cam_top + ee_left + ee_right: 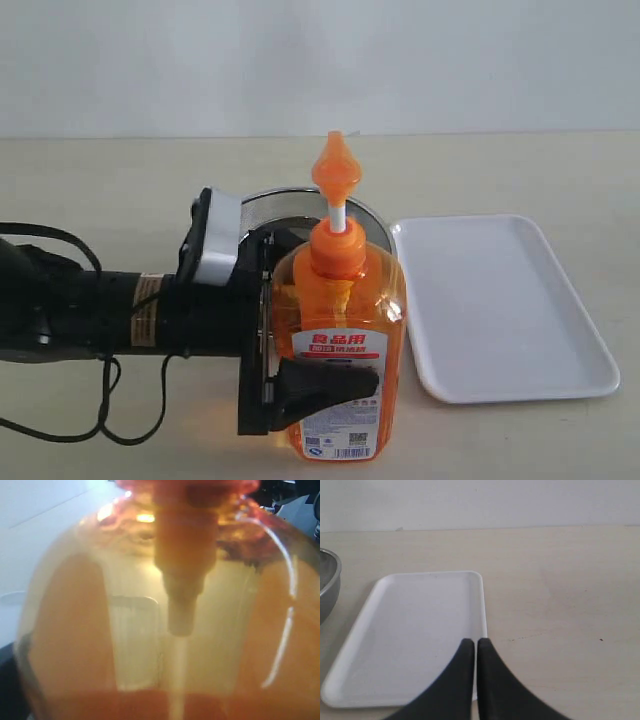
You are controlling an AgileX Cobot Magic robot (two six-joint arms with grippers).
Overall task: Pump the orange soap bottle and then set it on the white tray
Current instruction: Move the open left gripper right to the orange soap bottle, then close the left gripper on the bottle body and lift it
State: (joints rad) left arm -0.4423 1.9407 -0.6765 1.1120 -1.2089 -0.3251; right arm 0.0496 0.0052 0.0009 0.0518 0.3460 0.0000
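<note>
The orange soap bottle [340, 330] stands upright on the table, its pump head [336, 170] raised on the white stem. My left gripper [345, 345] reaches in from the left and straddles the bottle's body with its jaws wide. One black finger [325, 385] lies across the label; the other is hidden behind the bottle. The left wrist view is filled by the blurred bottle [165, 630]. The white tray [500, 300] lies empty just right of the bottle. My right gripper [476, 645] is shut and empty, pointing toward the tray's [415, 630] edge from short of it.
A round steel bowl [290, 205] sits right behind the bottle and the left gripper, its rim also showing beside the tray as the bowl [327, 585]. A black cable [60, 420] loops on the table under the left arm.
</note>
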